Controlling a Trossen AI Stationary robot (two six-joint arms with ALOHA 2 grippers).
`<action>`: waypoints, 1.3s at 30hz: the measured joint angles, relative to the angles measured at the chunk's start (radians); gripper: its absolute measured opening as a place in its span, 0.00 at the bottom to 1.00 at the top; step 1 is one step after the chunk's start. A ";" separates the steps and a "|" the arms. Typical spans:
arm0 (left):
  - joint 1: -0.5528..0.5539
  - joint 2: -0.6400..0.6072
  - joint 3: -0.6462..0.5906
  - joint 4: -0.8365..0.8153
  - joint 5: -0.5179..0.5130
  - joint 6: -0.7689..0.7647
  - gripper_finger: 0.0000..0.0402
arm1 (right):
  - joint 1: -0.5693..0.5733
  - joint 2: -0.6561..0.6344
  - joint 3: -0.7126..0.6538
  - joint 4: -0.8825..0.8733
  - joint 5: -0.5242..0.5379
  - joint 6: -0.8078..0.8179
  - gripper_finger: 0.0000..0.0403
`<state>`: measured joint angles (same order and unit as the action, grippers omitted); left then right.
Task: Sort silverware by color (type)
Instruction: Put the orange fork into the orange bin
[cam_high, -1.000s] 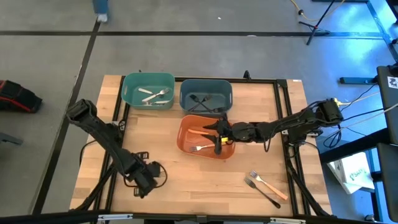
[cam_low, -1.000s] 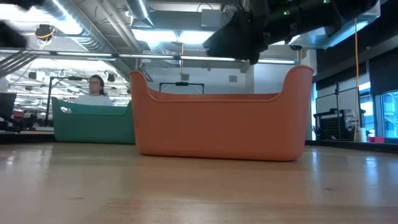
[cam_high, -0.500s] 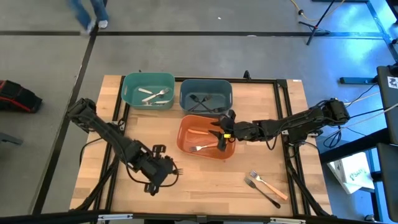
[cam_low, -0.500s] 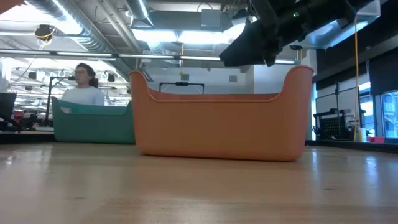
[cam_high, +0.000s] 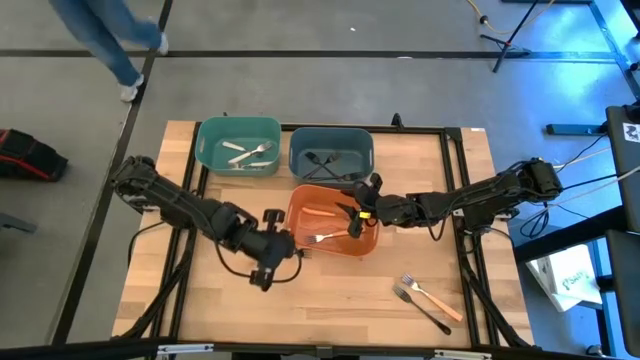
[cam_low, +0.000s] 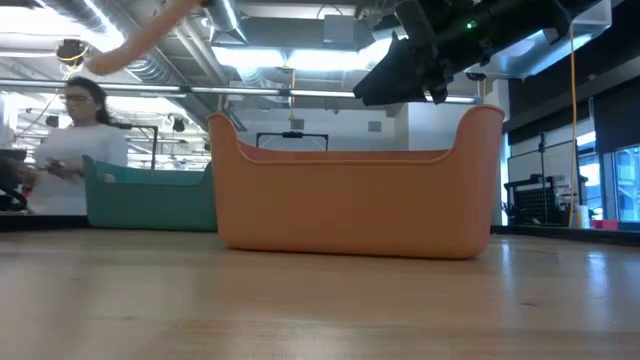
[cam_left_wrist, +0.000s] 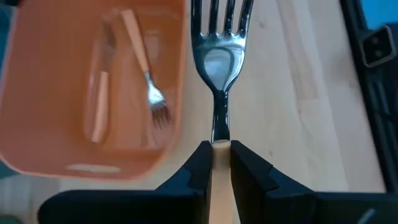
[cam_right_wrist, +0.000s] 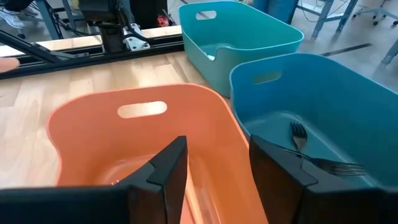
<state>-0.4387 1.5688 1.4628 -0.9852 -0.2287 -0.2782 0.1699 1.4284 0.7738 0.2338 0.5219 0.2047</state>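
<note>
My left gripper (cam_high: 288, 250) is shut on a fork (cam_left_wrist: 219, 62) with a silver head and a tan handle, just off the orange bin's (cam_high: 330, 222) near left corner. My right gripper (cam_high: 353, 215) hovers open over the orange bin (cam_right_wrist: 143, 130) and holds nothing. One orange-handled fork and one orange-handled knife lie on that bin's floor. White utensils (cam_high: 248, 153) lie in the teal bin (cam_high: 238, 140). Black forks (cam_high: 322, 160) lie in the blue-grey bin (cam_high: 332, 152). One orange-handled fork (cam_high: 432, 296) and one black fork (cam_high: 420, 308) lie flat on the table. My left gripper pinches the fork by its tan handle (cam_left_wrist: 220, 148), close to where the metal neck begins, between the two fingers (cam_left_wrist: 199, 165). The fork runs on in line with the fingers, its tines (cam_high: 302, 253) pointing toward the table's right. Its head stands over the bare wood beside the orange bin.
The three bins stand close together in the table's far middle. A black frame rail (cam_high: 465, 250) runs along the table's right side. Bare wood (cam_high: 340, 300) lies along the near edge. A person (cam_high: 105, 35) walks on the floor beyond the far left corner.
My left gripper has carried the fork from the near left part of the table toward the right and far side, up to the orange bin's near left corner. My right gripper has shifted a little over the orange bin. A person has walked past behind the table.
</note>
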 joint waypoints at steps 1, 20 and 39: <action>0.014 0.000 0.000 0.008 0.000 0.014 0.09 | 0.000 0.000 0.000 0.000 0.000 0.000 0.40; 0.203 0.000 -0.186 0.446 0.002 0.345 0.09 | 0.000 0.000 0.000 -0.007 0.001 0.000 0.40; 0.313 0.000 -0.500 0.825 0.013 0.331 0.18 | 0.000 0.000 0.000 -0.020 0.009 0.000 0.40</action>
<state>-0.1253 1.5688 0.9625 -0.1603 -0.2159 0.0523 0.1699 1.4284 0.7738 0.2143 0.5309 0.2047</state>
